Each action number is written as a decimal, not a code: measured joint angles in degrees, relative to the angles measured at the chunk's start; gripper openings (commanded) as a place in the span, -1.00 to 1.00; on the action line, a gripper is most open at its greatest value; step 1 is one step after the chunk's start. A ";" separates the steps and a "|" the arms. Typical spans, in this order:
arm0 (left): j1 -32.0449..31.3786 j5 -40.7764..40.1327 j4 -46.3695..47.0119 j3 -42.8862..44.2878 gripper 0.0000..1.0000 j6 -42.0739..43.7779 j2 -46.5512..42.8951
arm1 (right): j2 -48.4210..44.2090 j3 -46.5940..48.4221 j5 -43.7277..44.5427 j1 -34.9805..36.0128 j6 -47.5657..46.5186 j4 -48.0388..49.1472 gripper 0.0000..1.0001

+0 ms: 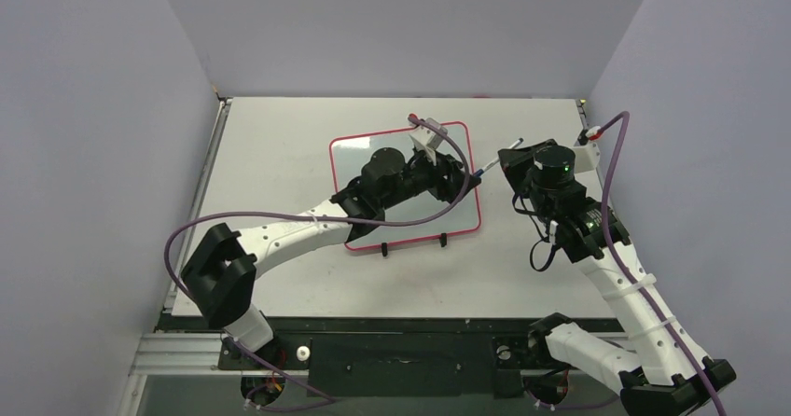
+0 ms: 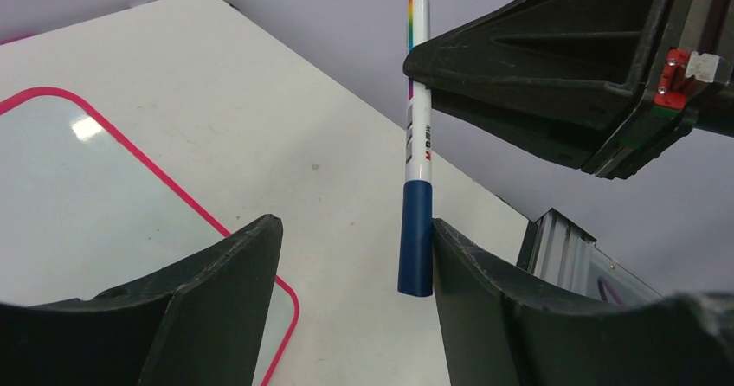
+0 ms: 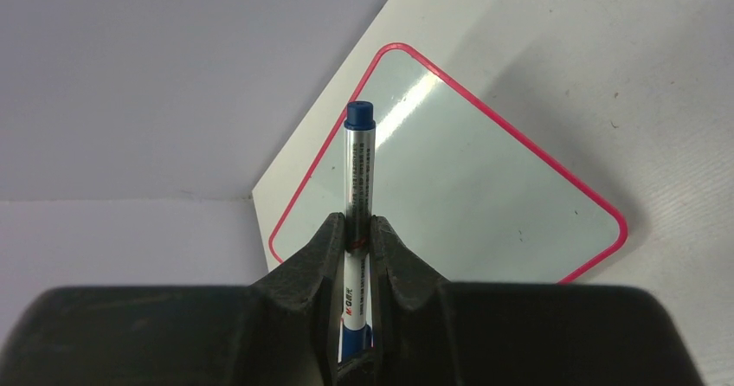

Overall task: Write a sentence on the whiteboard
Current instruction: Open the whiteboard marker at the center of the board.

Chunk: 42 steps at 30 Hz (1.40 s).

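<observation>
The whiteboard (image 1: pixel 362 160) lies flat on the table, glossy white with a red-pink frame and two black feet on its near edge; it also shows in the left wrist view (image 2: pixel 86 204) and the right wrist view (image 3: pixel 467 187). My right gripper (image 3: pixel 359 223) is shut on a white marker (image 3: pixel 358 174) with a blue cap (image 2: pixel 416 239), holding it above the table just right of the board. My left gripper (image 2: pixel 355 226) is open over the board's right edge (image 1: pixel 462 175). The capped end sits between its fingers, against the right finger (image 2: pixel 485 299).
The white table (image 1: pixel 280 136) is walled in by grey panels at the back and both sides. A metal rail (image 2: pixel 563 247) runs along the near edge. A purple cable (image 1: pixel 280 218) loops over the left arm and the board.
</observation>
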 measured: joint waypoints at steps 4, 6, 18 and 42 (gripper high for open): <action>-0.28 0.59 -0.79 2.01 -0.02 0.17 1.57 | 0.00 0.00 0.00 0.07 0.00 0.00 -1.00; -0.33 0.90 -1.03 2.75 -0.13 0.28 2.05 | 0.00 0.00 0.00 0.07 0.00 0.00 -1.00; -1.07 4.46 -1.64 4.55 -1.00 1.38 3.56 | 0.57 0.00 0.26 -0.07 -0.98 0.42 0.06; 15.74 25.22 -11.17 4.63 -1.00 0.76 -1.42 | 6.32 0.92 -34.51 -15.23 -24.09 7.56 0.99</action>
